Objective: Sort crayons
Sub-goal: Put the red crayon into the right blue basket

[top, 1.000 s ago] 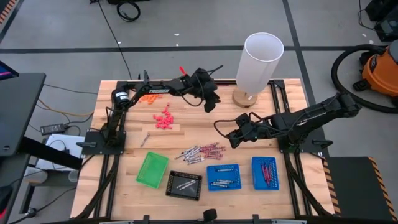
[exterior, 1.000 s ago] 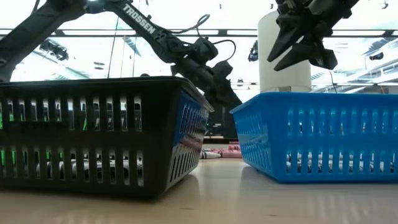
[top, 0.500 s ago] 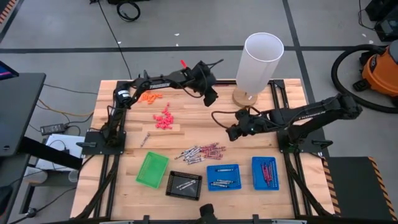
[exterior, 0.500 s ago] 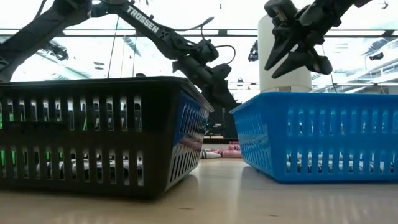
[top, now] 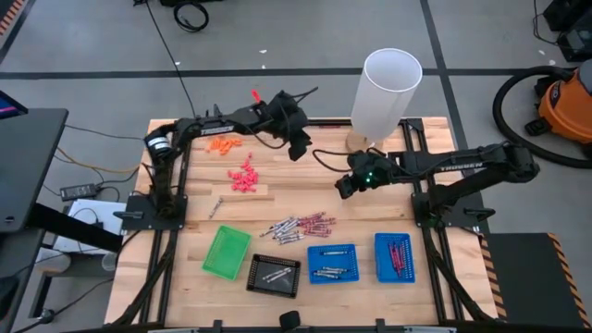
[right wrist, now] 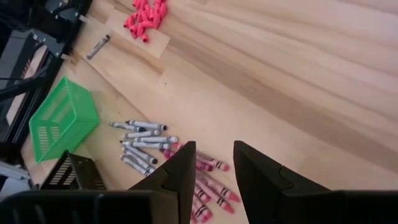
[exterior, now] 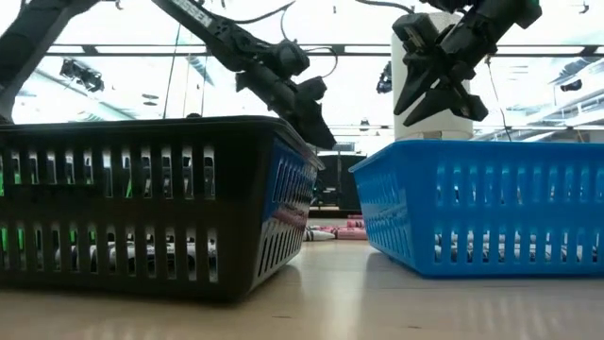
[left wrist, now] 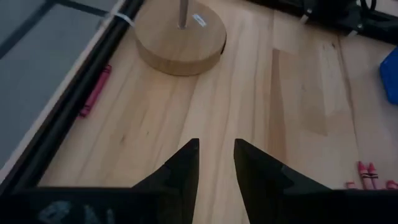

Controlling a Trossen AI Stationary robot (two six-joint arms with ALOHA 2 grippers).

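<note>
The crayons [top: 301,225] lie in a loose maroon and grey-white heap mid-table, flat on the wood, and show in the right wrist view as the crayons [right wrist: 155,152]. One grey crayon [top: 215,208] lies apart at the left. A red crayon [left wrist: 94,91] rests beside the black rail at the far edge. My right gripper [top: 344,188] hangs open above the table, beyond the heap on its far right. My left gripper [top: 298,148] hangs open near the far edge, by the lamp's wooden base [left wrist: 181,38]. Neither holds anything.
Along the near edge stand a green tray [top: 227,252], a black tray [top: 274,274] and two blue trays [top: 331,264], [top: 394,256], three of them with crayons inside. Pink bits [top: 243,176] and orange bits [top: 222,144] lie at the left. A tall white cylinder [top: 388,92] stands far right.
My left gripper has risen and drawn a little toward the table's left, staying near the far edge. My right gripper has swung toward the far edge, away from the heap. The crayons have not moved.
</note>
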